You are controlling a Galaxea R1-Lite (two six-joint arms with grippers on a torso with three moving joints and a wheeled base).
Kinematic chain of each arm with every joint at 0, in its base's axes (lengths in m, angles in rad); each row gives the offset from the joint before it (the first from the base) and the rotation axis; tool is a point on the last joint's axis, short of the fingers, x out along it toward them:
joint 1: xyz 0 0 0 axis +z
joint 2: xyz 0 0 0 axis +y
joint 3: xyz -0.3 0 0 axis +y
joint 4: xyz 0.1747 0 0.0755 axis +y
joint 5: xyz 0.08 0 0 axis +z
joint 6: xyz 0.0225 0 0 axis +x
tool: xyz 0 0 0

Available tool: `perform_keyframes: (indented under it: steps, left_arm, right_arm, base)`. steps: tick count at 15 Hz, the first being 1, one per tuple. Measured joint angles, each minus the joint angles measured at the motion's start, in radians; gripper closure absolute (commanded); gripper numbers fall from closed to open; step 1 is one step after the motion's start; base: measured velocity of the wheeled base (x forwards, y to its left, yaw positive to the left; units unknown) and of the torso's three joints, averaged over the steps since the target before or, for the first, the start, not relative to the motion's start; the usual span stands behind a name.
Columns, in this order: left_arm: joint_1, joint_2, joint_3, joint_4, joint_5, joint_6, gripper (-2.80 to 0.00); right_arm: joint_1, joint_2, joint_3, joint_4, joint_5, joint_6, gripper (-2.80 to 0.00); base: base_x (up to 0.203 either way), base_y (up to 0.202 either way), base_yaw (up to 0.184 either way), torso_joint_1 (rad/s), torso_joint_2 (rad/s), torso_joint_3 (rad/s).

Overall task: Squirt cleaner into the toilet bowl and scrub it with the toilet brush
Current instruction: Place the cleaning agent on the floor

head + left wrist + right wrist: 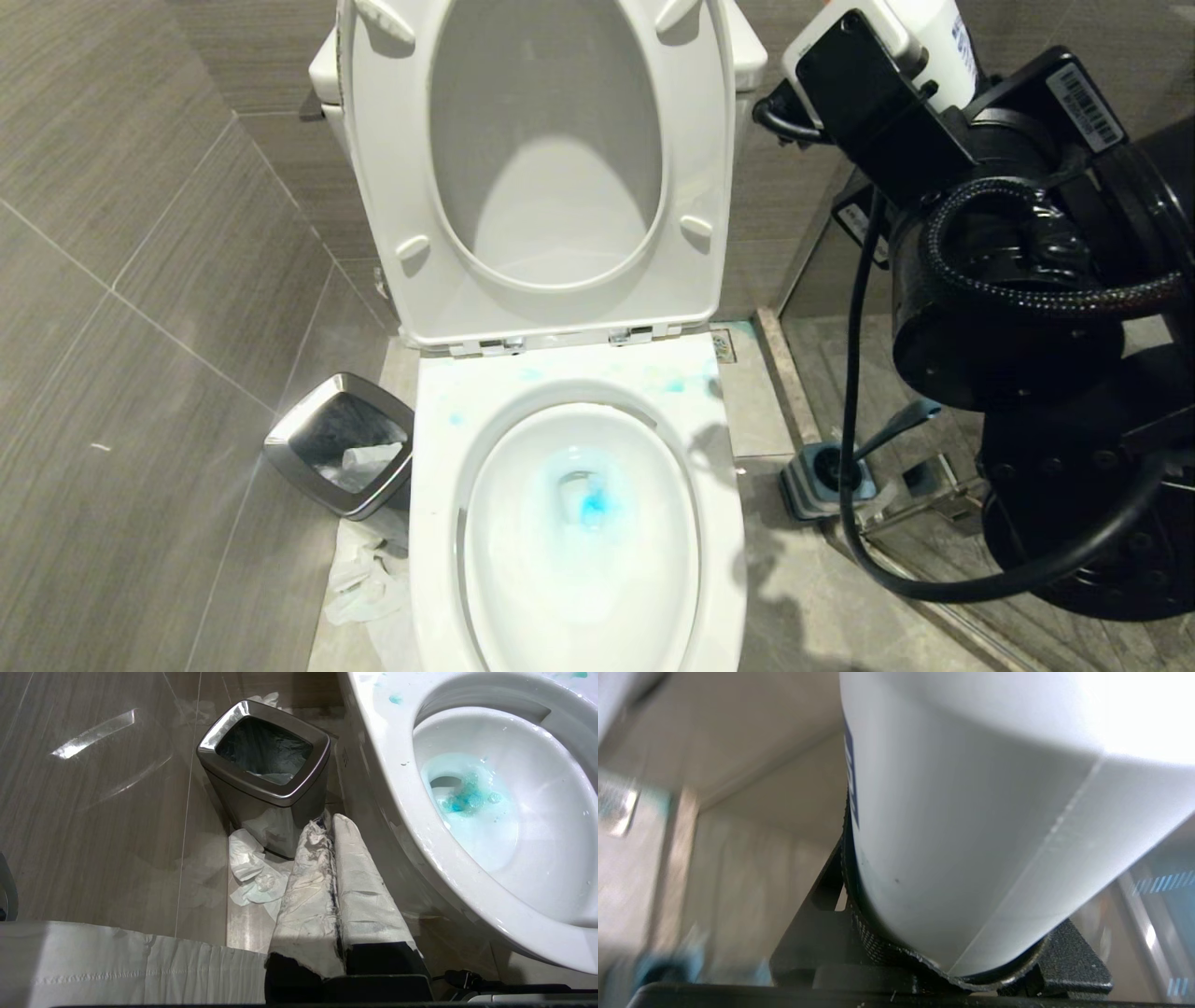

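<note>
The toilet bowl (579,523) stands with its seat and lid raised. Teal-blue liquid colours its water (467,798), and blue smears mark the back rim. High at the right my right gripper (901,42) is shut on the cleaner (938,37), a white bottle whose body fills the right wrist view (971,812); its cap is out of view. The toilet brush (896,425) leans in its holder (826,476) on the floor to the right of the toilet. My left gripper (329,821), its fingers wrapped in white paper, is shut and empty, low beside the bowl's left side.
A steel-rimmed square bin (341,443) stands left of the toilet with crumpled tissue (364,579) on the floor in front of it. A glass shower partition and its metal sill (924,504) run behind the brush holder. My right arm's black cable (854,373) hangs over that corner.
</note>
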Motion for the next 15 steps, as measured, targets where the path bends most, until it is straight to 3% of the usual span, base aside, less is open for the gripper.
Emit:
perform_keyframes:
  steps: [2, 4, 8, 12, 15]
  left_arm:
    - [0.0, 0.0, 0.0, 0.0, 0.0, 0.0, 0.0]
    - [0.0, 0.0, 0.0, 0.0, 0.0, 0.0, 0.0]
    - [0.0, 0.0, 0.0, 0.0, 0.0, 0.0, 0.0]
    - [0.0, 0.0, 0.0, 0.0, 0.0, -0.001, 0.0]
    - [0.0, 0.0, 0.0, 0.0, 0.0, 0.0, 0.0]
  right_arm:
    - [-0.029, 0.003, 0.019, 0.036, 0.138, 0.009, 0.0]
    - [-0.055, 0.002, 0.028, 0.157, 0.241, 0.084, 0.0]
    - [-0.133, -0.074, -0.011, 0.567, 0.391, 0.287, 0.0]
    - [-0.272, -0.174, -0.098, 1.003, 0.428, 0.686, 0.0]
    - [-0.398, -0.216, -0.179, 1.276, 0.587, 1.035, 0.0]
  base:
    - [0.0, 0.0, 0.0, 0.0, 0.0, 0.0]
    - [0.0, 0.0, 0.0, 0.0, 0.0, 0.0]
    - [0.0, 0.0, 0.0, 0.0, 0.0, 0.0]
    - [0.0, 0.0, 0.0, 0.0, 0.0, 0.0]
    - [0.0, 0.0, 0.0, 0.0, 0.0, 0.0]
